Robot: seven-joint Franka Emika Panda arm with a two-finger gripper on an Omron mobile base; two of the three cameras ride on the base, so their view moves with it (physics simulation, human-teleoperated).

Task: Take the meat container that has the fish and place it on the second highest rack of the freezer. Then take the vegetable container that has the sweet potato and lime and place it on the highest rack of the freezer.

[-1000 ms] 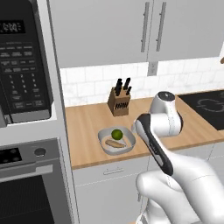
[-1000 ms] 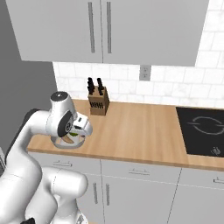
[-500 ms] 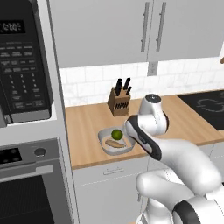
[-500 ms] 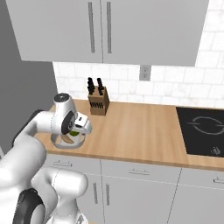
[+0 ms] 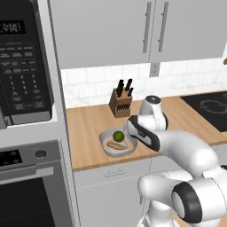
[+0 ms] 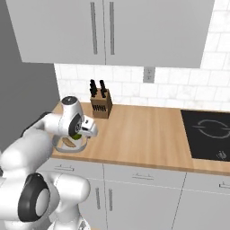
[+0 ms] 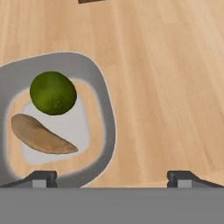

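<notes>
The gripper hangs with its jaws spread wide and holding nothing, over the near right rim of the vegetable container on the counter. The sweet potato and, farther, the lime lie left of the jaws.

You're looking at a wooden countertop with a knife block sitting at the back against the white tile backsplash. A black cooktop is lying off to the right, grey wall cabinets are hanging overhead, and a microwave is stacked above an oven on the left.
</notes>
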